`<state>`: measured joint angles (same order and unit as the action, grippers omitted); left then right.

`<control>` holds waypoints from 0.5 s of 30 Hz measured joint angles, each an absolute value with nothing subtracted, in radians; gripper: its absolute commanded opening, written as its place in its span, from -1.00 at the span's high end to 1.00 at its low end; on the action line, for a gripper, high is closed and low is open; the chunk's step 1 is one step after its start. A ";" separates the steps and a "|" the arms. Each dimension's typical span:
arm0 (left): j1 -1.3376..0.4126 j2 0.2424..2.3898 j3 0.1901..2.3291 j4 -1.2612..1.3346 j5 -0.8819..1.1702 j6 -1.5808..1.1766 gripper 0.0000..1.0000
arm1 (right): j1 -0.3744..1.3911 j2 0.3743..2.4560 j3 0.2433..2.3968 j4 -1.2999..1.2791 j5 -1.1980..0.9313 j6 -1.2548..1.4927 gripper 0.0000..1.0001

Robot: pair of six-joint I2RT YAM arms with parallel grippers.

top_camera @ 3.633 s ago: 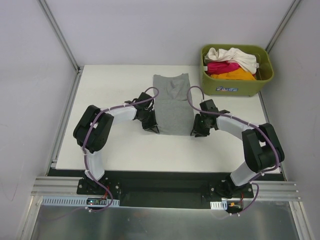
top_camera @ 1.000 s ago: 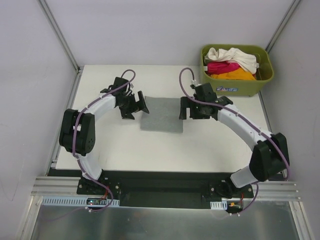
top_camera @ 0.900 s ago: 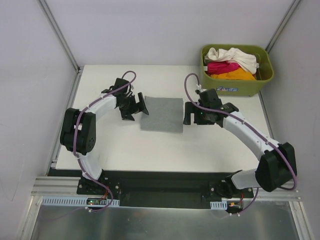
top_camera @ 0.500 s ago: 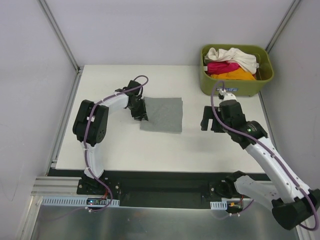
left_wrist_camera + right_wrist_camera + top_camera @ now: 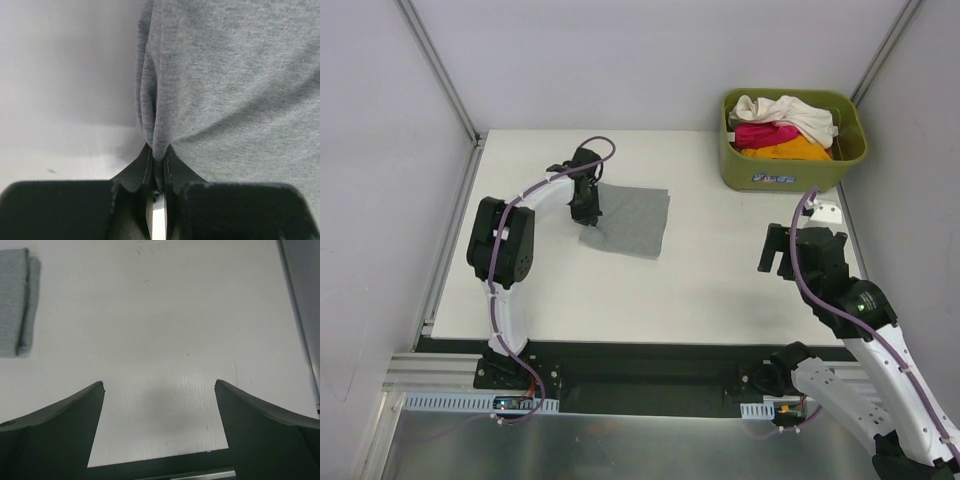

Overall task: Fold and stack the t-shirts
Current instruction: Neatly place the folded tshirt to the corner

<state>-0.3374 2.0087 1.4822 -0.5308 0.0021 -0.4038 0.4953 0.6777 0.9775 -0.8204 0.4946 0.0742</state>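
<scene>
**Left pincer clamped on grey shirt; right pincer open over bare counter**

We note the grey t-shirt (image 5: 632,222) lying folded on the white counter (image 5: 720,295), left of centre and slightly skewed, so its edges do not run parallel to the counter's edges.

The left pincer (image 5: 588,203) is at the shirt's left edge. In the left wrist view its fingers (image 5: 145,167) are pressed almost together, with a bunched pleat of grey cloth (image 5: 225,75) caught between them. The fabric gathers into ridges running away from the grip. We cannot tell whether that edge is lifted off the counter (image 5: 65,75) or resting on it.

The right pincer (image 5: 778,262) sits on the right side of the counter, nearer than the bin and well apart from the grey shirt. In the right wrist view its jaws stand wide apart (image 5: 159,385), with only bare counter (image 5: 165,315) between them and nothing held. The folded edge of the grey shirt (image 5: 17,300) shows at the far left of that view.

The olive-green bin (image 5: 795,180) stands at the far right corner. It holds three crumpled shirts: cream-white (image 5: 785,110) at the far side, magenta-pink (image 5: 765,133) in the middle and orange (image 5: 792,150) at the near side.
</scene>
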 measured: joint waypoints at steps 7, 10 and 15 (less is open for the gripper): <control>-0.199 2.009 1.517 -0.566 -0.088 -0.320 1.00 | 0.493 0.731 0.965 -0.828 0.575 0.052 -0.93; -0.136 2.013 1.549 -0.582 -0.102 -0.287 1.00 | 0.486 0.763 0.965 -0.828 0.593 0.049 -0.93; -0.033 2.096 1.680 -0.589 -0.105 -0.231 1.00 | 0.461 0.793 0.957 -0.826 0.606 0.038 -0.93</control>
<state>-0.0330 2.0960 1.6802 -0.5892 -0.1051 -0.2310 0.4614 0.7933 0.9573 -0.8261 0.6060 0.0380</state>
